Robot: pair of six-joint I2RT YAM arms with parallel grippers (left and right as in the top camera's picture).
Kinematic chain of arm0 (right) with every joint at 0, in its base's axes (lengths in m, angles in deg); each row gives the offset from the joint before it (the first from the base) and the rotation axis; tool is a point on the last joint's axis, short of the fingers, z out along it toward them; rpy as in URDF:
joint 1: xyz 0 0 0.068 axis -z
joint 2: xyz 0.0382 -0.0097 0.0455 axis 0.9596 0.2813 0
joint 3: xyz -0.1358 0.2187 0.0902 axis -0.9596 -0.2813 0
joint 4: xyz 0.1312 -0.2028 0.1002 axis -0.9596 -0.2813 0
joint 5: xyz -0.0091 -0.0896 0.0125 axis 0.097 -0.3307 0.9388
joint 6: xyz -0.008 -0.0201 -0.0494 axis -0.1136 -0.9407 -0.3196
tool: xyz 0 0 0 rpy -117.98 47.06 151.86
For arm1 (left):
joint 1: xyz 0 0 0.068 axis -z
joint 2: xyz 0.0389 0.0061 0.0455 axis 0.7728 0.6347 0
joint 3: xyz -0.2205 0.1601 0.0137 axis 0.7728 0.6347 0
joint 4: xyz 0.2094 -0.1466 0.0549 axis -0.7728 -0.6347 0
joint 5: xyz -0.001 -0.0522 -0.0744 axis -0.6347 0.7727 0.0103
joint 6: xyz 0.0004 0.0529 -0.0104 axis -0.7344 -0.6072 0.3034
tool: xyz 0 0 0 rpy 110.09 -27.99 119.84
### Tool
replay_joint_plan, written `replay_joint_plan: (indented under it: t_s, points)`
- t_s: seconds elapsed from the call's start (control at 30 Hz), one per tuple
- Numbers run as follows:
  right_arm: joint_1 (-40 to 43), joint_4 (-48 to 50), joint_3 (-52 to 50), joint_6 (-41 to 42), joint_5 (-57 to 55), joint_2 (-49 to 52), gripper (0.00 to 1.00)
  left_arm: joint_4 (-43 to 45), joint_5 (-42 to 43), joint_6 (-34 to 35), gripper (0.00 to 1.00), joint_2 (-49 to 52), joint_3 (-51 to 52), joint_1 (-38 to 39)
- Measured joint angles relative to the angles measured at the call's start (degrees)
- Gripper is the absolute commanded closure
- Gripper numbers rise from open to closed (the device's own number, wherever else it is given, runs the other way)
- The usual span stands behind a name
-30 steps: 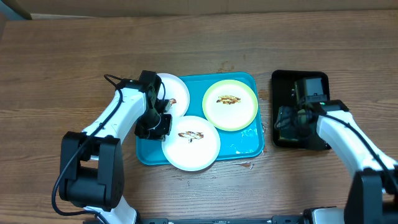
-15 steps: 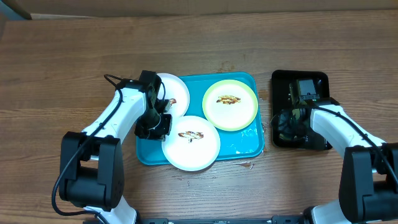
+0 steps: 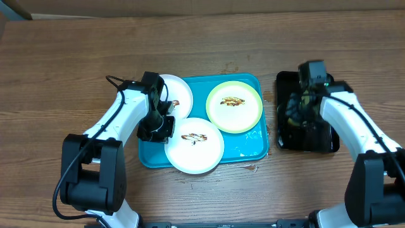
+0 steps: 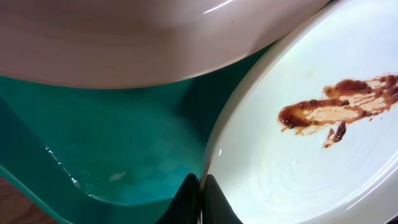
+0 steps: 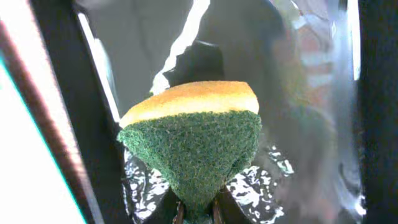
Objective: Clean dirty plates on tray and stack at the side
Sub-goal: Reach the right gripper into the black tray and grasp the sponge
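Three dirty plates lie on the turquoise tray (image 3: 248, 149), each with a brown sauce smear. One white plate (image 3: 195, 145) is at the front, another white plate (image 3: 178, 95) at the back left, and a yellow-green plate (image 3: 234, 106) at the back right. My left gripper (image 3: 167, 129) sits at the tray's left side. In the left wrist view it (image 4: 200, 200) is shut on the rim of the front white plate (image 4: 311, 143). My right gripper (image 5: 196, 214) is shut on a yellow sponge with a green scouring face (image 5: 193, 137), held above the black tray (image 3: 317, 143).
The black tray (image 5: 56, 124) stands to the right of the turquoise tray and holds a film of water. The back white plate's rim (image 4: 155, 43) overhangs the tray floor (image 4: 124, 143) near my left fingers. Bare wooden table (image 3: 76, 57) surrounds both trays.
My right gripper has shut on the sponge and lifted it, its wrist swinging toward the far end of the black tray. The left arm and the plates have not moved.
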Motion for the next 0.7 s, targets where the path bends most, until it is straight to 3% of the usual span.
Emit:
replay_joint_plan:
  t_s: [0.17, 0.37, 0.7]
  points:
    - [0.0, 0.7, 0.1, 0.0, 0.0, -0.3, 0.96, 0.0, 0.0, 0.0, 0.96, 0.0, 0.0, 0.0]
    - [0.0, 10.2, -5.2, -0.3, 0.5, -0.3, 0.96, -0.1, 0.0, 0.0, 0.96, 0.0, 0.0, 0.0]
    - [0.0, 15.5, -10.9, -4.6, 10.1, -0.3, 0.96, -0.2, 0.0, 0.0, 0.96, 0.0, 0.0, 0.0]
